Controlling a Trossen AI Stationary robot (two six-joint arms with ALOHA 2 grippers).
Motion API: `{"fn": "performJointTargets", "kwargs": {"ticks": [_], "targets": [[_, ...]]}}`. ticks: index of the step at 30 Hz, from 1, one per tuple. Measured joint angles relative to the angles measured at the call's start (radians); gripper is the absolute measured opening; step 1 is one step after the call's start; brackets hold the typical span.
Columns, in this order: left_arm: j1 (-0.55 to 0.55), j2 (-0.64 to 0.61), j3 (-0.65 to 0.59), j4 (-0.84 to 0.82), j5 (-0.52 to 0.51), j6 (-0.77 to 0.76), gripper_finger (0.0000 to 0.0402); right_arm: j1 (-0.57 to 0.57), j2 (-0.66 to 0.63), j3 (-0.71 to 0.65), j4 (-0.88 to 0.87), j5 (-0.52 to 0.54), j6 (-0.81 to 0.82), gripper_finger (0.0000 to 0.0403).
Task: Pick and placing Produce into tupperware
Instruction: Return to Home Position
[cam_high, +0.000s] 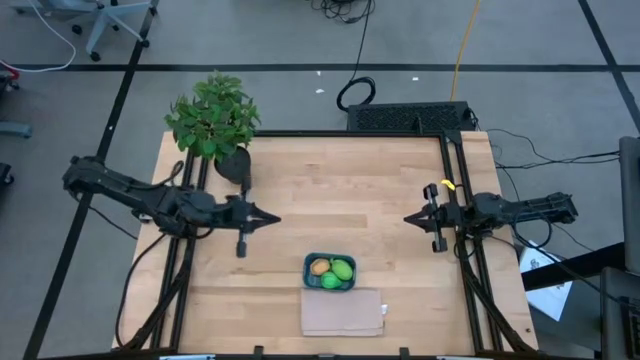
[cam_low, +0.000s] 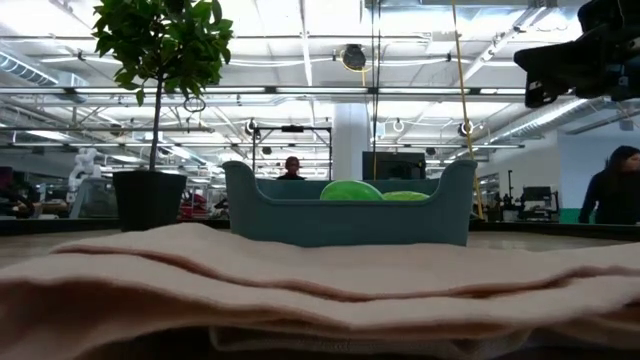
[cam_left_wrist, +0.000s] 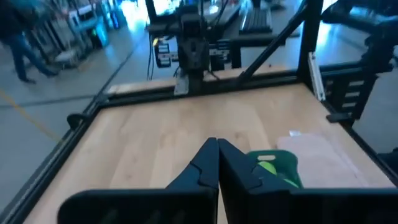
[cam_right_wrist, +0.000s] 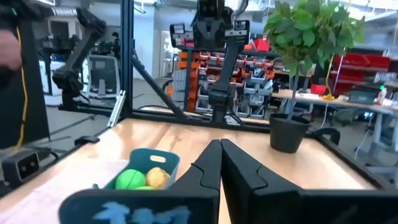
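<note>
The teal tupperware (cam_high: 330, 271) stands near the table's front middle, its base on the wood. Inside it lie the orange-tan item (cam_high: 320, 267) and two green items (cam_high: 342, 269), (cam_high: 329, 282). It also shows in the low view (cam_low: 350, 212), the left wrist view (cam_left_wrist: 273, 165) and the right wrist view (cam_right_wrist: 146, 169). My left gripper (cam_high: 275, 218) is shut and empty above the table, left of the tupperware. My right gripper (cam_high: 408, 219) is shut and empty at the right.
A flat beige folded cloth (cam_high: 343, 312) lies just in front of the tupperware at the table's near edge. A leafy potted plant (cam_high: 214, 122) stands at the far left corner. Bare wood lies between the two grippers. People show in the room behind.
</note>
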Motion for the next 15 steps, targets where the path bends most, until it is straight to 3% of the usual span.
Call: {"fn": "performJointTargets", "kwargs": {"ticks": [5, 9, 15], "targets": [[-0.001, -0.137, -0.229, 0.198, -0.021, 0.002, 0.0001, 0.000, 0.000, 0.000, 0.016, 0.001, 0.051, 0.0000], [-0.001, -0.211, -0.376, 0.306, -0.091, -0.004, 0.0000, 0.000, 0.000, 0.000, 0.038, 0.007, 0.065, 0.0000], [0.025, -0.294, -0.565, 0.525, -0.115, 0.074, 0.0000, 0.000, -0.001, 0.000, 0.072, 0.011, 0.080, 0.0000]]}}
